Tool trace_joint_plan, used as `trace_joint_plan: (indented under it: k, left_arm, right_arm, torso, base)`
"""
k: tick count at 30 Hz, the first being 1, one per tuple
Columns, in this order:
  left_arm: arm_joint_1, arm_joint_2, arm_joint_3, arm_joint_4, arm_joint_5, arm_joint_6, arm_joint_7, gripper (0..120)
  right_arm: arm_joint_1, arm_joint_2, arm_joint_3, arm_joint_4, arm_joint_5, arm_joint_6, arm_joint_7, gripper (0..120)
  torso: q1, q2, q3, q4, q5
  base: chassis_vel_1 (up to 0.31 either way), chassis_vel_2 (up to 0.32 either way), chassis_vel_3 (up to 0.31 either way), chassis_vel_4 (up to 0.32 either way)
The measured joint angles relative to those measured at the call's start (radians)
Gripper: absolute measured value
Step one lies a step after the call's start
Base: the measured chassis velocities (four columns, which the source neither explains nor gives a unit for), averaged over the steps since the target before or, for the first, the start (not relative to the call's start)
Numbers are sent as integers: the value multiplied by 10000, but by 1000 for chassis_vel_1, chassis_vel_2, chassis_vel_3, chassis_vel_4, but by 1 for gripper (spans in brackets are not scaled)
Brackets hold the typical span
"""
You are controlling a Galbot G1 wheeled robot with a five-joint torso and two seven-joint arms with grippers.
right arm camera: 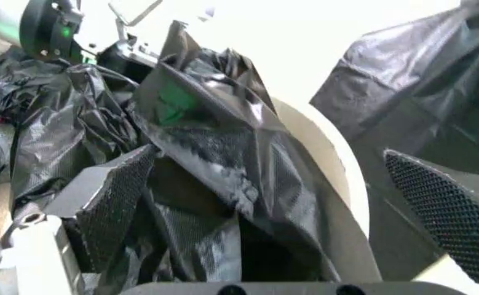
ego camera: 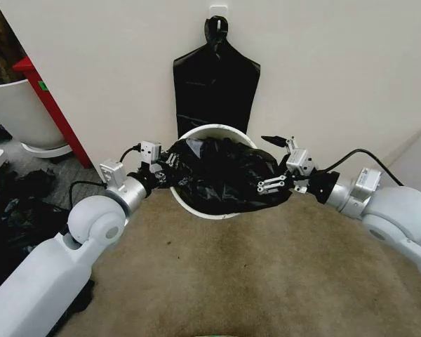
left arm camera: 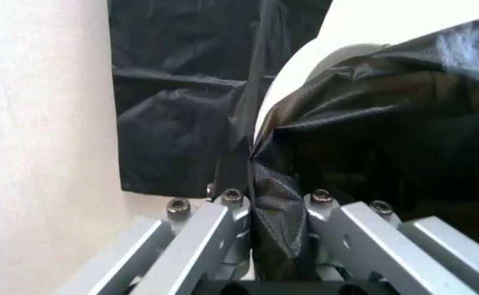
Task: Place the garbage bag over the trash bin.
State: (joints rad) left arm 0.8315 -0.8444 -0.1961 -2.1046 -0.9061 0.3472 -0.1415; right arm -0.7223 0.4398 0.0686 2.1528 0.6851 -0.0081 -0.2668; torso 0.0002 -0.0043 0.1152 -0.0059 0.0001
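- The trash bin (ego camera: 196,208) stands on the tan carpet (ego camera: 231,274) against the white wall (ego camera: 323,63), in the middle of the scene.
- The garbage bag (ego camera: 228,172) lies crumpled over the bin's mouth, spilling past the right rim, while the far-left rim shows bare.
- The left gripper (ego camera: 170,165) sits at the bin's left edge, its jaws clamped on a fold of the bag (left arm camera: 276,203).
- The right gripper (ego camera: 277,165) is at the bin's right side with jaws spread wide; one pad (right arm camera: 116,203) touches the bag film, the other (right arm camera: 444,215) stands clear.
- A flat black bag bundle (ego camera: 216,91) hangs on the wall behind the bin.
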Motion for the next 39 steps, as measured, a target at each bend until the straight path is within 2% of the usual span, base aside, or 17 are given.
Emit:
trace_joint_plan:
  k: [10, 14, 16, 20, 21, 22, 23, 28, 29, 35, 39]
  left_arm:
    - [77, 189, 114, -262, 74, 56, 55, 4]
    - [157, 282, 117, -281, 338, 60, 203, 4]
    - [191, 307, 87, -281, 415, 60, 278, 4]
    - [266, 379, -2, -281, 587, 29, 425, 4]
    - [272, 386, -8, -282, 598, 18, 440, 4]
    - [278, 396, -27, -291, 616, 0, 472, 4]
    - [278, 396, -27, -291, 616, 0, 472, 4]
    - [365, 464, -106, -335, 803, -102, 694, 4]
    - [365, 464, -106, -335, 803, -102, 694, 4]
    - [732, 623, -345, -410, 1370, -406, 1129, 4]
    - [930, 699, -542, -455, 1734, -550, 1438, 4]
  right_arm:
    - [1493, 108, -1500, 33, -259, -249, 29, 97]
    - [1955, 82, -1914, 138, -58, -477, 246, 79]
    - [2030, 47, -1949, 169, 80, -545, 346, 75]
    - [2068, -108, -1956, 338, 597, -827, 752, 57]
    - [2055, -118, -1956, 340, 636, -845, 810, 55]
    - [2018, -133, -1963, 330, 705, -866, 926, 49]
    - [2018, -133, -1963, 330, 705, -866, 926, 49]
    - [1957, -240, -1915, 382, 1478, -1016, 1504, 29]
    - [1957, -240, -1915, 382, 1478, -1016, 1504, 29]
    - [1739, -494, -1539, 686, 2482, -1406, 2260, 3]
    - [1695, -584, -1352, 696, 2865, -1597, 2459, 0]
  torso:
    - [0, 0, 0, -1, -1]
    - [0, 0, -1, 1, -1]
    - [0, 0, 0, 1, -1]
    - [0, 0, -1, 0, -1]
    - [0, 0, -1, 0, -2]
    - [0, 0, 0, 0, 0]
    - [0, 0, 0, 0, 0]
    - [0, 0, -1, -1, 0]
    - [0, 0, -1, -1, 0]
    - [0, 0, -1, -1, 0]
    - [0, 0, -1, -1, 0]
  base:
    - [0, 0, 0, 0]
    - [0, 0, 0, 0]
    - [0, 0, 0, 0]
    - [0, 0, 0, 0]
    - [0, 0, 0, 0]
    - [0, 0, 0, 0]
    - [0, 0, 0, 0]
    - [0, 0, 0, 0]
    - [0, 0, 0, 0]
    - [0, 0, 0, 0]
    - [0, 0, 0, 0]
